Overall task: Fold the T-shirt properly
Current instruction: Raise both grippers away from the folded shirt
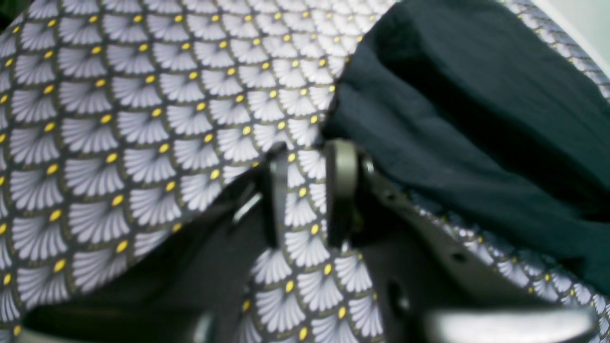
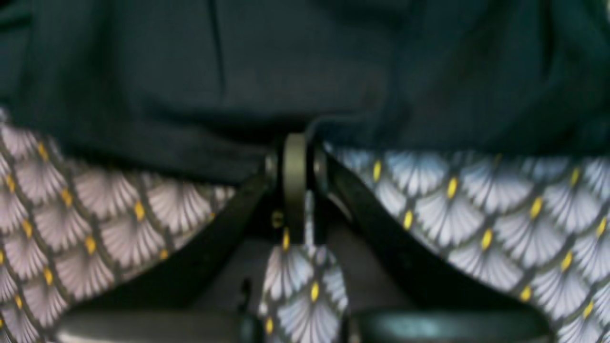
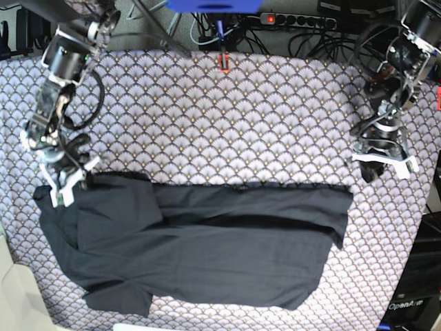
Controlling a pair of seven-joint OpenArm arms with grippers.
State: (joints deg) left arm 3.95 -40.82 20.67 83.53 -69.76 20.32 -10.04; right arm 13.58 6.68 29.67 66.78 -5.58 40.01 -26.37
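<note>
The T-shirt (image 3: pixel 200 245) lies spread across the near half of the tabletop (image 3: pixel 227 124), on the fan-patterned tablecloth (image 3: pixel 207 117) that covers it; the shirt is dark and plain, its long upper edge running nearly straight across the base view, with a fold line visible just below that edge; one sleeve sticks out at the lower corner on that view's left, and the far end on the right finishes in a short vertical hem.

The right tool (image 3: pixel 63 181) sits at the shirt's upper corner on the base view's left; in the right wrist view its fingers (image 2: pixel 294 181) are pressed together, and the dark fabric (image 2: pixel 305 71) begins right at their tips; whether cloth is actually pinched between them I cannot tell, since the edge is blurred and shadowed there; the patterned cloth (image 2: pixel 476 209) shows on both sides below the shirt's edge.

The left tool (image 3: pixel 384 160) rests well apart from the shirt's main body, near the tabletop's edge on the base view's right; in the left wrist view its two fingers (image 1: pixel 340 190) stand a little apart with only patterned tablecloth (image 1: pixel 143 133) between them, gripping nothing; a corner of the shirt (image 1: pixel 476 119) shows just behind the tip of one finger, though the finger is clear of it.
</note>
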